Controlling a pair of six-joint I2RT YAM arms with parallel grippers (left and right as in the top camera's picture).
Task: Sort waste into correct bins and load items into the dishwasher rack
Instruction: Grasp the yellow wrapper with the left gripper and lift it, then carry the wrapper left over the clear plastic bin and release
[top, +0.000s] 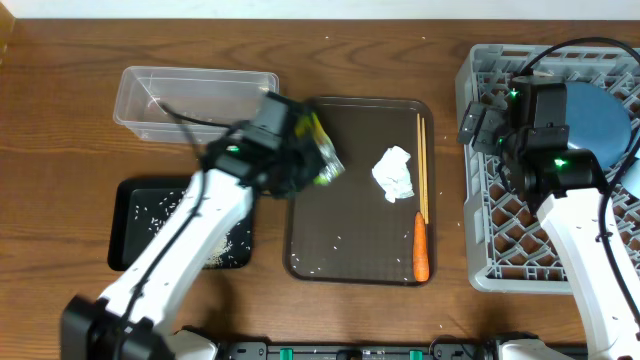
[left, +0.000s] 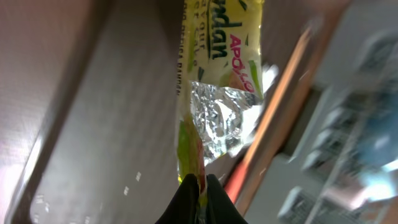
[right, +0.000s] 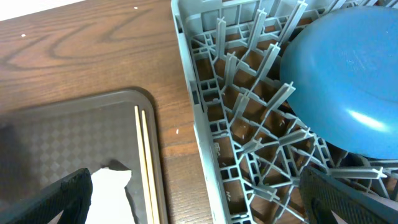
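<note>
LOFTED WRAPPER: The left pincer (left: 199, 188), pressed together on one end of the yellow-green foil wrapper (left: 219, 74), holds it above the far-left corner of the brown serving tray (top: 350, 255). The rest of the packet hangs free with its torn silver lining showing. Just to the left on the tabletop (top: 60, 120) sit the two bins, the clear tub (top: 150, 105) farther away and the black tray (top: 130, 240) nearer. The black tray is scattered with white rice (top: 160, 208). With food already in it, the wrapper most likely belongs in the clear tub, a short carry left and away. The grip is thin, on an edge of slippery foil, so the move calls for a slow, level swing with the packet high enough to clear the tub's near wall. Release should come only once the dangling end is well inside the rim, not draped across it. On the serving tray a crumpled tissue (top: 394, 172), a pair of chopsticks (top: 422, 160) and a carrot (top: 421, 245) await sorting. At right, the right pincer (right: 194, 193) hangs spread wide and empty above the left edge of the dishwasher rack (right: 205, 124), where the dark-blue plate (right: 348, 68) is already loaded.
</note>
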